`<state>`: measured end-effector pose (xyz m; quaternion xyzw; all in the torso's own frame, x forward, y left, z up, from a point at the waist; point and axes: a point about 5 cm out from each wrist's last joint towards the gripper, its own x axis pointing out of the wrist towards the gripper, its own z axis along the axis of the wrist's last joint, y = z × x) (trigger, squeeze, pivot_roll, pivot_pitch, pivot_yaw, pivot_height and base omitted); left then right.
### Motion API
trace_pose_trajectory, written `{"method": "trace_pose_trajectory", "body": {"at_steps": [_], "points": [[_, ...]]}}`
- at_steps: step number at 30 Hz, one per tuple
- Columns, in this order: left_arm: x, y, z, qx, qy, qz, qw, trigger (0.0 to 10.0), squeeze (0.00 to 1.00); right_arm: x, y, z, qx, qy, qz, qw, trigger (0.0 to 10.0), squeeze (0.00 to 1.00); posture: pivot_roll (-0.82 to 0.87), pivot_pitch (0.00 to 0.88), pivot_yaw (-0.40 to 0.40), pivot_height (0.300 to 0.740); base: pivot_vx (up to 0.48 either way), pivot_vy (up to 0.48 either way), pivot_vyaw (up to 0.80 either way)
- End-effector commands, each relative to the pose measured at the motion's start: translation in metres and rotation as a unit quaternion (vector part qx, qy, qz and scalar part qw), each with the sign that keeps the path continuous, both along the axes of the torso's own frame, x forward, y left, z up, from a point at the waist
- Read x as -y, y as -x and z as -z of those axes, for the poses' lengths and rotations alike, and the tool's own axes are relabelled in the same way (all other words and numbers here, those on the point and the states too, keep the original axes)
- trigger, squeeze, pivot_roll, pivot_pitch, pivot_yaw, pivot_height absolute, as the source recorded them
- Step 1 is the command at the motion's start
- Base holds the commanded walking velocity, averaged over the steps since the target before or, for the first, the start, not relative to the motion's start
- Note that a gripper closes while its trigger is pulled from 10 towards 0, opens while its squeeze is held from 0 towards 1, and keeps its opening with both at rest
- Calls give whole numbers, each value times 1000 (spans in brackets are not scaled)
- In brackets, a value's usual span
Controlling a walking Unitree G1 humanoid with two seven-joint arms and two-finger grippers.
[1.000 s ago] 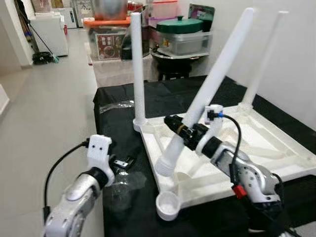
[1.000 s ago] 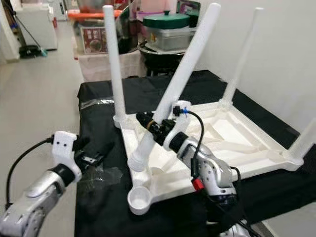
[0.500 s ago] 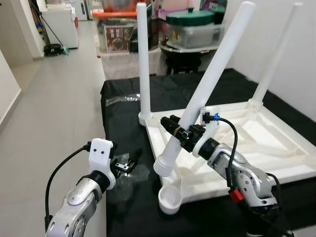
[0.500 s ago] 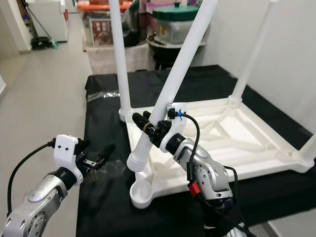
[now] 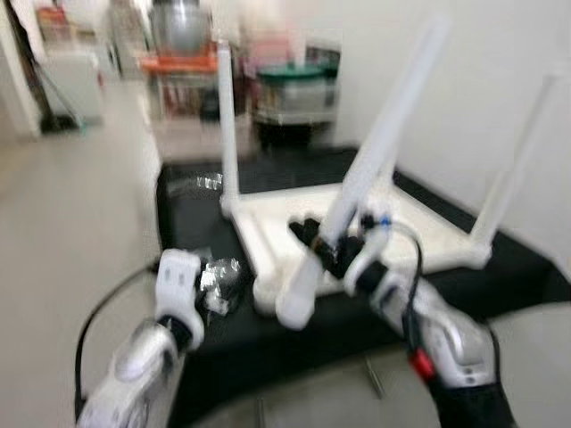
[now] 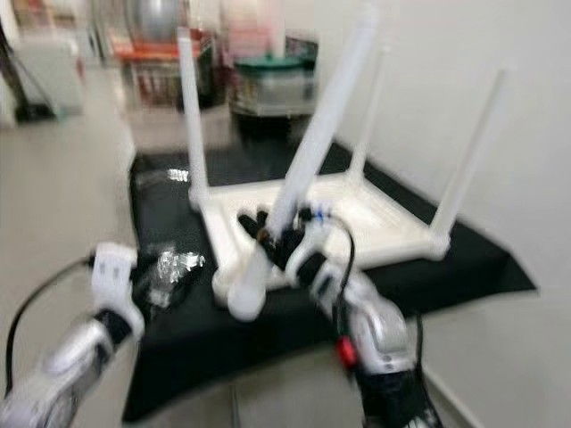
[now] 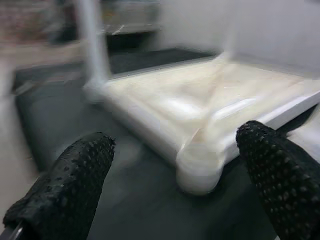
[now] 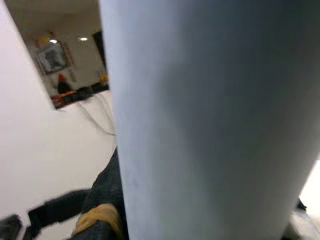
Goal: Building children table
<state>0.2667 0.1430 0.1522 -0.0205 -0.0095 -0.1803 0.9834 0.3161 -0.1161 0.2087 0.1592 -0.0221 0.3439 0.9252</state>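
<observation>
The white children's table top (image 5: 428, 234) lies upside down on a black-covered table (image 5: 192, 209). Fixed legs stand up at its far left corner (image 5: 227, 125) and its right corner (image 5: 517, 169). My right gripper (image 5: 314, 239) is shut on a loose white leg (image 5: 379, 152) that slants up to the right. The leg's thick lower end (image 5: 294, 308) hangs by the top's front left corner. In the right wrist view the leg (image 8: 210, 120) sits against a black finger (image 8: 100, 220). My left gripper (image 7: 175, 165) is open and holds nothing, its fingers (image 7: 65, 185) framing the corner socket (image 7: 200, 172).
Crinkled clear plastic (image 5: 219, 272) lies on the cloth by my left wrist (image 5: 178, 285). Storage boxes and pots (image 5: 294, 85) stand behind the table. A white wall (image 5: 500, 53) runs along the right, and open floor (image 5: 62, 223) lies to the left. All views are blurred.
The whole picture has pulled back and blurred, so the camera has moved. My right gripper still holds the leg. The left gripper stays open near the plastic.
</observation>
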Motion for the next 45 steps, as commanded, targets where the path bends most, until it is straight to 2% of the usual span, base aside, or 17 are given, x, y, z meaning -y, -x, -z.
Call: {"method": "trace_pose_trajectory", "body": {"at_steps": [1, 8, 11, 13, 19, 24, 45], "points": [[-2, -3, -1, 1, -9, -6, 1000, 10000, 0, 4, -2, 3, -2, 9, 18, 1000, 0, 0, 45, 0, -24, 740, 0, 0, 0], [-5, -4, -3, 10, -1, -12, 1000, 10000, 0, 10, -5, 0, 13, 9, 50, 999, 0, 0, 45, 0, -22, 740, 0, 0, 0], [-5, -3, -6, 20, 3, -12, 1000, 10000, 0, 12, -5, -7, 46, 12, 69, 997, 0, 0, 44, 0, -22, 740, 311, 0, 0], [-5, -3, -6, 20, 3, -12, 1000, 10000, 0, 12, -5, -7, 46, 12, 69, 997, 0, 0, 44, 0, -22, 740, 341, 0, 0], [-3, -2, -8, 24, 10, -6, 1000, 10000, 0, 10, -2, -17, 88, 14, 79, 993, 0, 0, 45, 0, -23, 740, 369, 0, 0], [0, -2, -10, 30, 17, 0, 999, 10000, 0, 9, -2, -18, 93, 15, 77, 993, 0, 0, 45, 0, -23, 740, 353, 0, 0], [3, 0, -9, 26, 29, 1, 999, 10000, 0, 10, -4, -19, 99, 15, 83, 991, 0, 0, 45, 0, -22, 740, 0, 42, 0]]}}
